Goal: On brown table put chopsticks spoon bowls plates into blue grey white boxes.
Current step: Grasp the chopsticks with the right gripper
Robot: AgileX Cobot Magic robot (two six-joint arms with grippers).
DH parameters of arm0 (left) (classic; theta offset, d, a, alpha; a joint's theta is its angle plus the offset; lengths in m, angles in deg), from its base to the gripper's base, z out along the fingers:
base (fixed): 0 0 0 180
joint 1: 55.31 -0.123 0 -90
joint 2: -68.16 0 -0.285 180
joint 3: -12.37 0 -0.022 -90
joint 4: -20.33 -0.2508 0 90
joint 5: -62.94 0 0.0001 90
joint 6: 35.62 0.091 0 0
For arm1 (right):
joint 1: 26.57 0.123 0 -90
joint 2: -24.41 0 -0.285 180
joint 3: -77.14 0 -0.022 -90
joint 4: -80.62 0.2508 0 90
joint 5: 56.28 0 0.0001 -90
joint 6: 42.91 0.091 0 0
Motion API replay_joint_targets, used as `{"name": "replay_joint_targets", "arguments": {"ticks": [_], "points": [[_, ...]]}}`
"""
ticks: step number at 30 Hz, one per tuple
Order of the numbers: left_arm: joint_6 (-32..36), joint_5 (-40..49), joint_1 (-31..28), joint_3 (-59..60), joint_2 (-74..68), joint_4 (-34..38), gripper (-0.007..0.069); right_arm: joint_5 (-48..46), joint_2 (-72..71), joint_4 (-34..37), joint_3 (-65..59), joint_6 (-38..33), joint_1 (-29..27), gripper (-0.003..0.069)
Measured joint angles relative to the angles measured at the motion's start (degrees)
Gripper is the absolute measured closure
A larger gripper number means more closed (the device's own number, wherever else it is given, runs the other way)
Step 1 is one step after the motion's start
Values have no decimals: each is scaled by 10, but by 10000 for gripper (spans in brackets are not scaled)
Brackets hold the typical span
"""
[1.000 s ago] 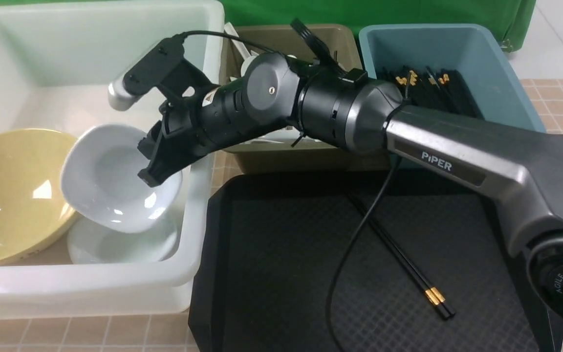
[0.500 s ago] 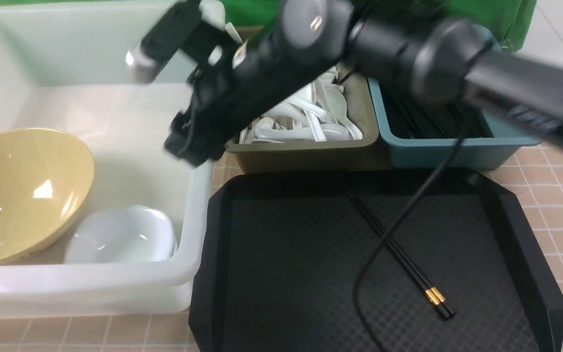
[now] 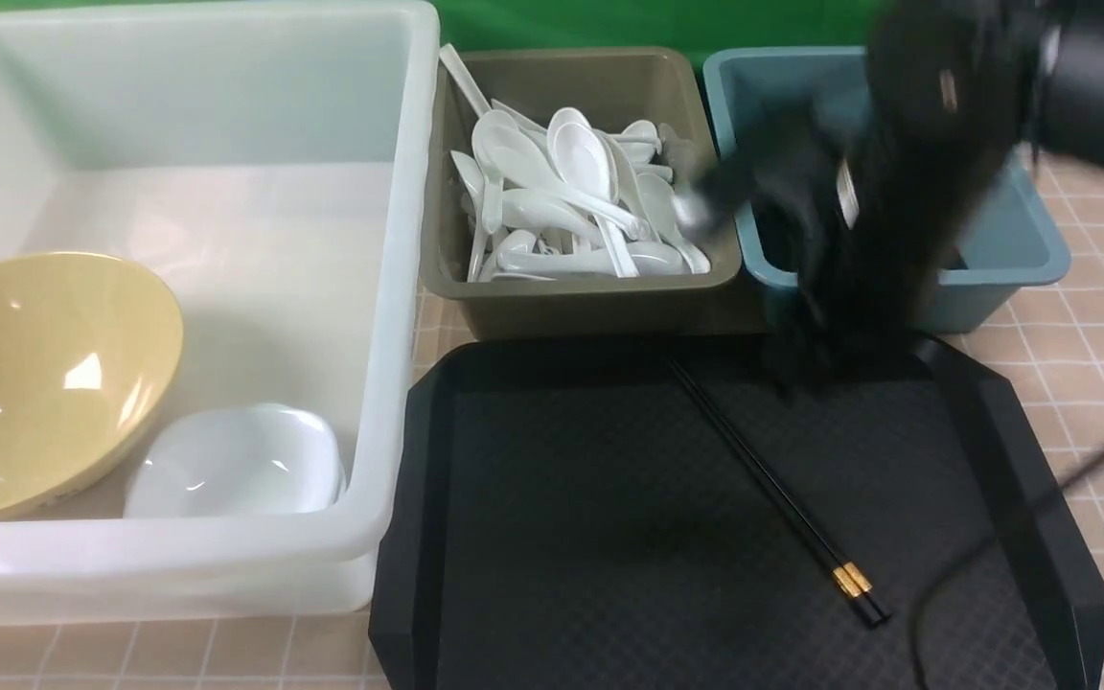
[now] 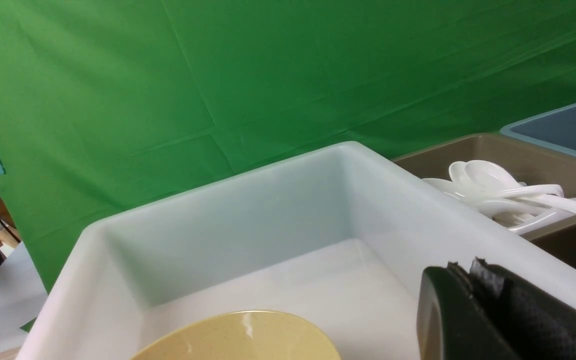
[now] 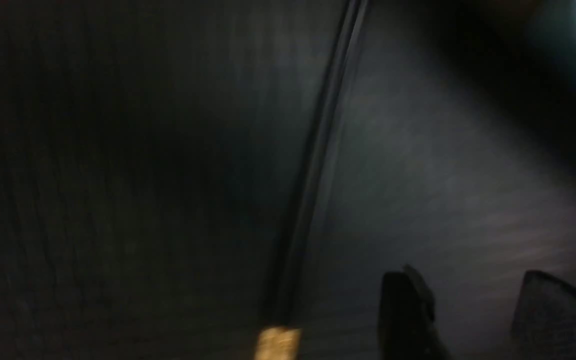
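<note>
**Right fingers** (image 5: pixel 403 320): apart, nothing between them. In the right wrist view they stand to one side of the chopsticks (image 5: pixel 313 165), not astride them. That view is dark and smeared, so height above the surface cannot be told.

**Left fingers** (image 4: pixel 448 320): pressed together, empty, beside the white tub (image 4: pixel 248 220).

**Task item:** the chopsticks (image 3: pixel 772 489) lie as a close pair, flat and diagonal on the black tray (image 3: pixel 533 537), gold ends toward the near side. The right arm (image 3: pixel 878 220) shows as a blur in front of the teal blue bin (image 3: pixel 1012 259), at the tray's far edge.

**Already stowed:** yellow bowl (image 3: pixel 44 374) and white dishes (image 3: pixel 236 465) in the tub; spoons (image 3: pixel 562 192) in the olive bin (image 3: pixel 590 307).

**Hazards, as judged:**
1. The sticks are thin and lie flat. A low approach would jam the fingers on the textured tray; a high one would close on air.
2. An offset closure could take one stick only, or roll the pair apart.
3. A grip near one end would let the long sticks droop and strike the teal bin's rim.
4. A dark cable (image 3: pixel 1069 470) trails across the tray's near corner and the counter (image 3: pixel 1089 316). It could snag the gold ends and flick them away.
</note>
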Motion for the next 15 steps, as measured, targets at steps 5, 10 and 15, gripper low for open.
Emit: {"name": "replay_joint_targets", "arguments": {"ticks": [5, 10, 15], "points": [[0, 0, 0, 0, 0, 0, 620, 114, -4, 56, -117, 6, -3, 321], [0, 3, 0, 0, 0, 0, 620, 166, 29, 65, -142, 8, -3, 321], [0, 5, 0, 0, 0, 0, 620, 168, 45, 62, -136, 8, -3, 345]]}}
